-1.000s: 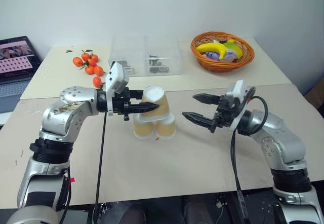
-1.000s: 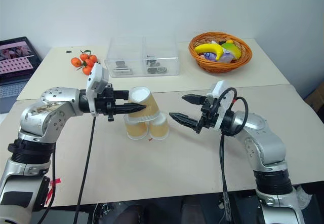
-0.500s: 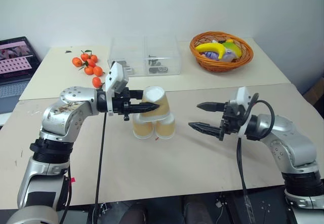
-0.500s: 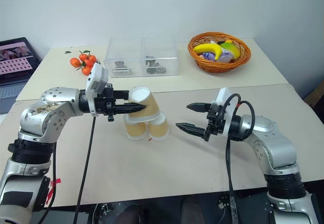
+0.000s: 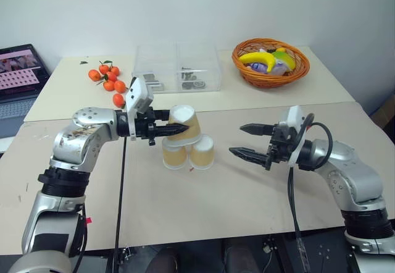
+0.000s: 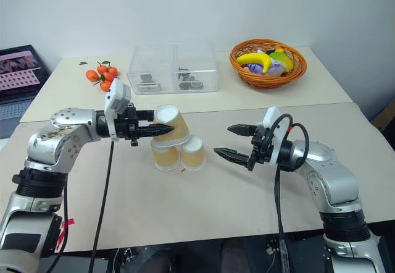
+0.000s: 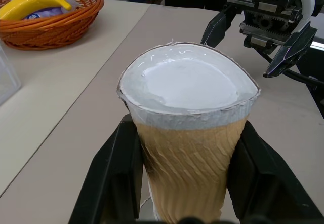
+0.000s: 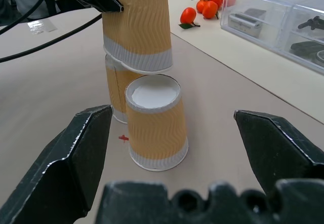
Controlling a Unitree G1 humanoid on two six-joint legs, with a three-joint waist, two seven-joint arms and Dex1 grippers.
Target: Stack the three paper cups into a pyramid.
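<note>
The left gripper is closed on one paper cup and holds it by its sides, base up and tilted. This held cup hangs just over the two lower cups, and its rim seems to touch the top of the left lower cup; I cannot tell if it really rests there. The right lower cup stands upside down just beside the other one, on the side toward the right gripper, and its white base is free.

The right gripper has its two fingers wide apart and holds nothing. It points toward the cups from a short way off, not touching them.

Beyond the left gripper, on the far table, stands a clear plastic box with compartments; some small dark things lie in them, too small to name. Near it, on the side of the left arm, lies a group of small oranges. Far behind the right gripper is a wicker basket which holds a banana and other objects I cannot identify.
</note>
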